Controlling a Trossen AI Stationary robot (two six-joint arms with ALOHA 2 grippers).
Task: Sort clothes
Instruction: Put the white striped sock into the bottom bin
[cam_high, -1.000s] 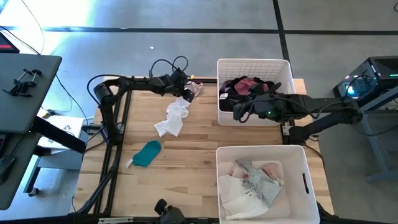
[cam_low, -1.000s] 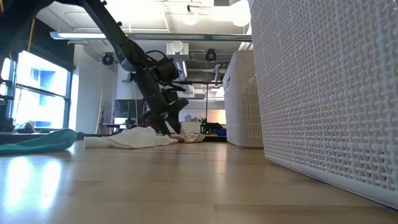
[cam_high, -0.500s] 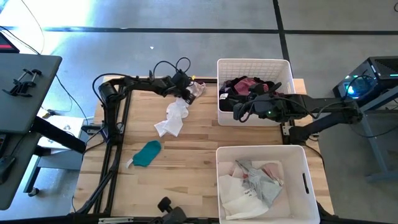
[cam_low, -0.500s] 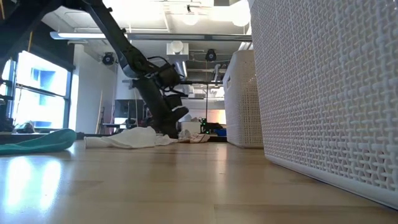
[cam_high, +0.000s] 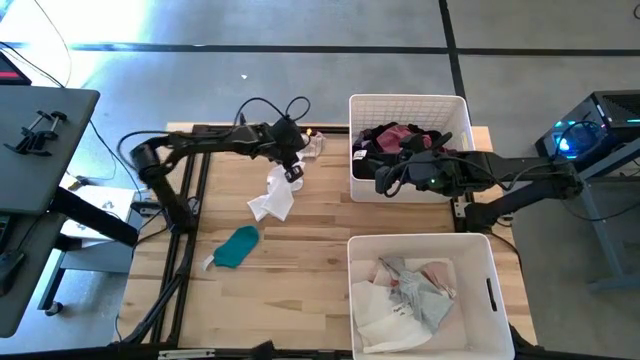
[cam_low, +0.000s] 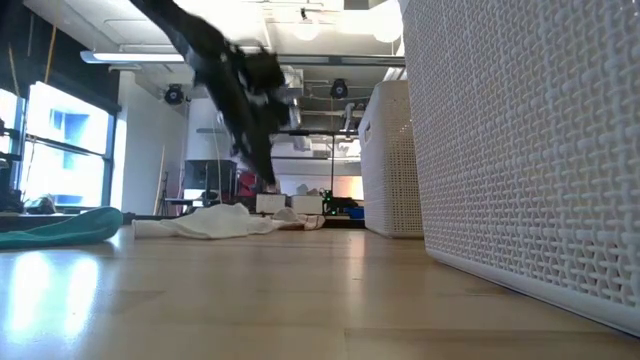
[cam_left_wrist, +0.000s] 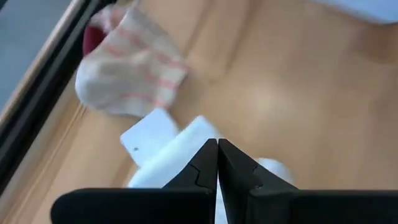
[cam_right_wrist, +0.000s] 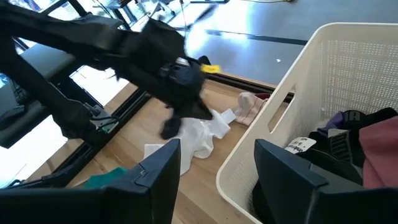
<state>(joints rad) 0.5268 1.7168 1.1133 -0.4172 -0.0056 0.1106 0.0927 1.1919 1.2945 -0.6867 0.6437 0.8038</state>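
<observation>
High view, left gripper (cam_high: 293, 171) fingers now pinched together, lifted back over white garment (cam_high: 275, 193), right gripper (cam_high: 384, 178) fingers part open.

**Left gripper pinched shut**

The left gripper (cam_left_wrist: 217, 163) sits at bottom centre, fingers (cam_left_wrist: 202, 171) pressed together, with a white tag (cam_left_wrist: 171, 155) beyond them. A cream garment with pink stripes (cam_left_wrist: 134, 68) lies upper left on the wooden table (cam_left_wrist: 298, 93).

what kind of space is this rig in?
Probably a lab or open workshop: polished concrete floor with dark floor lines, exposed ceiling ducts and lights, and an electronics cart beside the wooden table.
</observation>
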